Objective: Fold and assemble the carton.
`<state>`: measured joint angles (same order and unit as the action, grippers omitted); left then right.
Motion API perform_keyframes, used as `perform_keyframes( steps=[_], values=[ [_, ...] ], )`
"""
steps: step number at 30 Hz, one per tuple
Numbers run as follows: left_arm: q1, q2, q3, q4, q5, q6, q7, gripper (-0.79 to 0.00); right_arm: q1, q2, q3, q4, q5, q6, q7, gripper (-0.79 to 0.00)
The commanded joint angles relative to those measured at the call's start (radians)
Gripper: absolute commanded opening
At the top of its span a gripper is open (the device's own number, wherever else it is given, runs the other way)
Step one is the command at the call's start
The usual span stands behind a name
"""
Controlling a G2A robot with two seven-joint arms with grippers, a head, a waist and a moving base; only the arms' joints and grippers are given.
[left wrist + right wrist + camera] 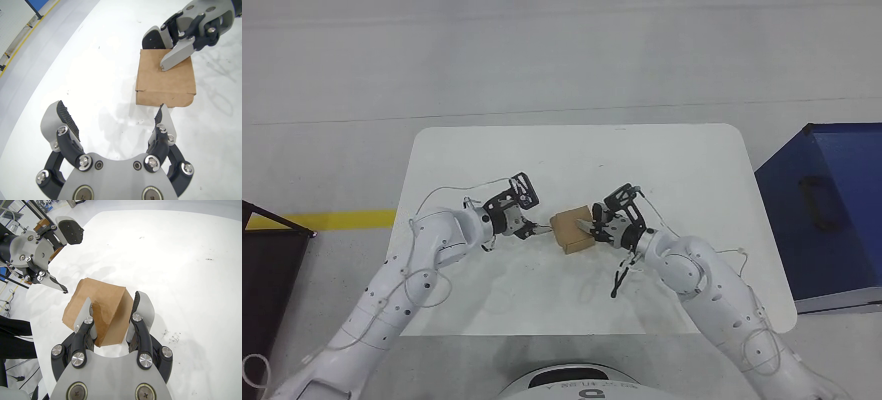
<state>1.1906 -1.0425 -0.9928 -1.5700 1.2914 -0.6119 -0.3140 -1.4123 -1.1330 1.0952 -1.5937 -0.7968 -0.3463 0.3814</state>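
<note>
Carton point(572, 231) sits mid-table on the white table point(672, 160), brown, mostly boxed up, one flap edge on its left side still proud. Right gripper point(112, 296) is clamped over the carton's right end: one finger lies on the top face, the other pad sits against the side. Left gripper point(111, 105) is just left of the carton with its jaws spread wide and nothing between them; the nearer fingertip is right at the flap, and I can't tell if it touches.

Tabletop has rounded corners and is scuffed with small dark marks point(173, 337). Floor around it is pale grey. A yellow floor line point(332, 218) runs off to the left, and a blue bin point(832, 230) stands just off the table's right edge.
</note>
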Motion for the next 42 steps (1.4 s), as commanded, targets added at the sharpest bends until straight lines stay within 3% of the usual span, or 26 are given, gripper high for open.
perform_keyframes(
  steps=[1, 9, 18, 29, 34, 36, 42],
  values=[
    [-0.02, -0.008, 0.028, 0.018, 0.004, 0.004, -0.008, 0.0, -0.008, 0.002, 0.007, -0.008, -0.002, 0.0, 0.001, -0.372],
    [-0.084, -0.041, 0.111, 0.071, -0.002, 0.031, -0.019, 0.0, -0.027, 0.007, 0.019, -0.028, -0.008, -0.017, 0.011, -0.397],
    [-0.097, -0.058, 0.148, 0.098, -0.001, 0.039, -0.011, 0.0, -0.022, 0.006, 0.016, -0.019, 0.002, -0.037, 0.014, -0.397],
    [-0.082, -0.051, 0.092, 0.093, -0.012, 0.048, -0.009, 0.0, -0.019, 0.006, 0.014, -0.017, 0.002, -0.046, 0.013, -0.394],
    [-0.065, -0.048, 0.075, 0.075, -0.029, 0.042, -0.001, 0.0, -0.041, 0.006, 0.039, -0.02, 0.047, -0.036, -0.061, -0.305],
    [-0.059, -0.047, 0.068, 0.068, -0.031, 0.04, -0.003, 0.0, -0.057, 0.007, 0.056, -0.012, 0.083, -0.053, -0.1, -0.32],
    [-0.046, -0.043, 0.04, 0.032, -0.046, 0.041, 0.003, 0.0, -0.081, 0.009, 0.096, 0.034, 0.2, -0.127, -0.147, -0.249]
  ],
)
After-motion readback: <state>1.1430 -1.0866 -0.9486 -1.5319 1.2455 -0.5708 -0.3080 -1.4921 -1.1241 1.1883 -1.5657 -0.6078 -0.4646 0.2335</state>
